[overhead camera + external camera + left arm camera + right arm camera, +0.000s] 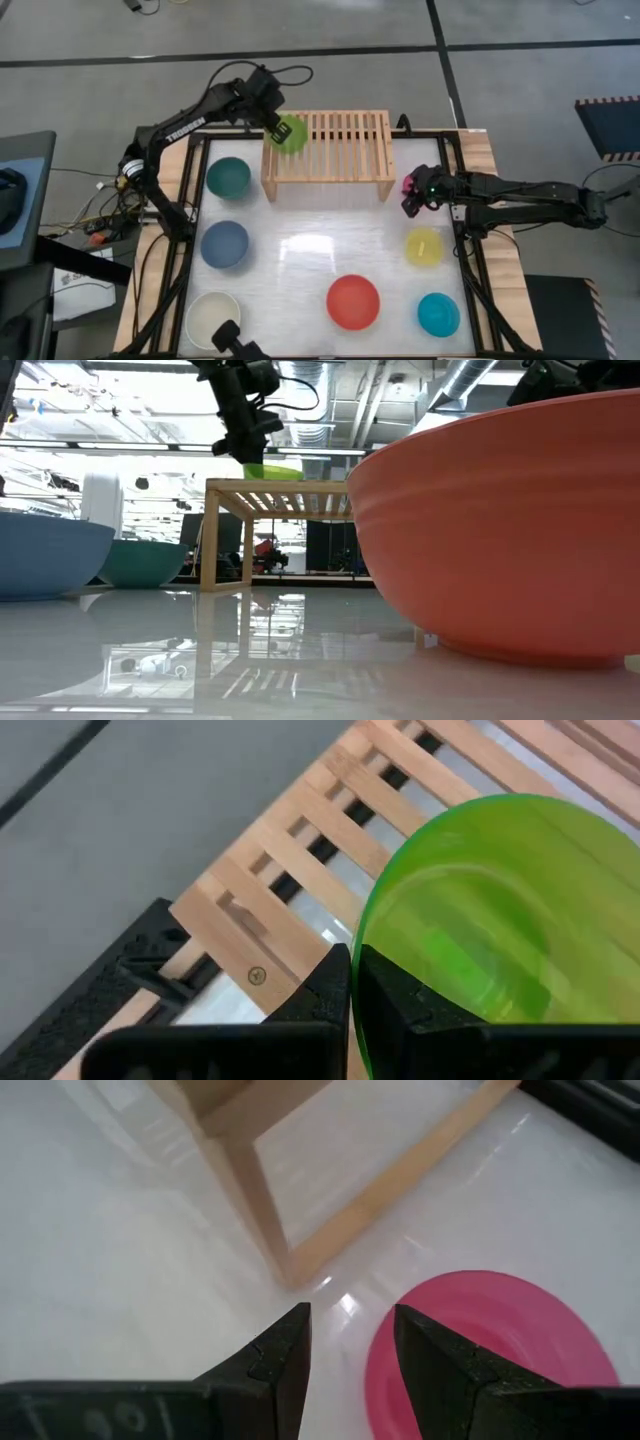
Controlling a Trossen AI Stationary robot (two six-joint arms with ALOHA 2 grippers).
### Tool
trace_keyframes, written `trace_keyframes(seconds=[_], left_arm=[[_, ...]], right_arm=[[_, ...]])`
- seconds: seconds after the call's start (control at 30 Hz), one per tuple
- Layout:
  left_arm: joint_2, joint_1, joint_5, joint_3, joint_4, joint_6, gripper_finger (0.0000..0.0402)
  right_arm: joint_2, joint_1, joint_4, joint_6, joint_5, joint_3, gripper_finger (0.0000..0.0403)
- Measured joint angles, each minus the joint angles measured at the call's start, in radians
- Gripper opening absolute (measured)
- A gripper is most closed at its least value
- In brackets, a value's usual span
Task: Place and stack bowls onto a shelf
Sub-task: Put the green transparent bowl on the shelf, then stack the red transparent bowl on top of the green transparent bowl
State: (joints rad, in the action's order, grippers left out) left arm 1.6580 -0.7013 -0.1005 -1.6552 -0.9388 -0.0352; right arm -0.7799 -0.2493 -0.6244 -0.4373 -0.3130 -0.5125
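Observation:
The light-wood shelf (340, 150) stands at the table's far middle. My left gripper (272, 128) is shut on a lime green bowl (292, 133) over the shelf's left end, and also shows in the low view (245, 440). My right gripper (412, 198) is open at a pink bowl (410, 183), which lies on the table by the shelf's right leg. In the right wrist view its fingers (350, 1340) stand on either side of the pink bowl's rim (372, 1370); I cannot tell whether they touch it. My left gripper pinches the lime green bowl's rim (362, 952), one finger inside the bowl and one outside. The fingers come slanting down from the table's far left. The bowl is tilted, with its base at the slatted top (272, 473); whether it rests there I cannot tell.
A dark green bowl (228, 176), a navy blue bowl (224, 243) and a cream bowl (212, 318) lie along the table's left side. A red bowl (353, 301), a yellow bowl (423, 247) and a teal bowl (438, 314) lie at the near right.

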Motion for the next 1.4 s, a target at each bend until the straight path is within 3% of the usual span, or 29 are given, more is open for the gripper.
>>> trace_keyframes(seconds=[0.3,0.4,0.53,0.73,0.87,1.1,1.23,1.4], left_arm=[[-0.001,0.009,0.042,0.009,-0.052,0.032,0.0079],[-0.02,0.017,0.029,0.01,-0.053,0.033,0.0112],[-0.086,0.036,-0.042,0.01,-0.035,0.037,0.0141],[-0.201,0.093,-0.136,0.024,0.092,0.054,0.015],[-0.271,0.158,-0.104,0.146,0.276,0.083,0.015],[-0.397,0.291,-0.091,0.476,0.605,0.085,0.015],[-0.459,0.366,-0.096,0.616,0.714,0.086,0.015],[-0.531,0.457,-0.12,0.695,0.721,0.126,0.015]], right_arm=[[0.0,-0.001,-0.01,-0.025,-0.009,0.0,0.0171],[0.0,-0.002,-0.035,-0.07,-0.06,0.0,0.0171],[-0.029,-0.019,-0.088,-0.17,-0.129,0.0,0.017],[-0.095,-0.135,-0.092,-0.187,-0.132,0.0,0.0156],[-0.157,-0.252,-0.082,-0.163,-0.133,0.0,0.0146],[-0.239,-0.409,-0.073,-0.112,-0.133,-0.018,0.015],[-0.273,-0.471,-0.078,-0.078,-0.134,-0.034,0.0164],[-0.342,-0.521,-0.091,-0.077,-0.11,-0.035,0.0184]])
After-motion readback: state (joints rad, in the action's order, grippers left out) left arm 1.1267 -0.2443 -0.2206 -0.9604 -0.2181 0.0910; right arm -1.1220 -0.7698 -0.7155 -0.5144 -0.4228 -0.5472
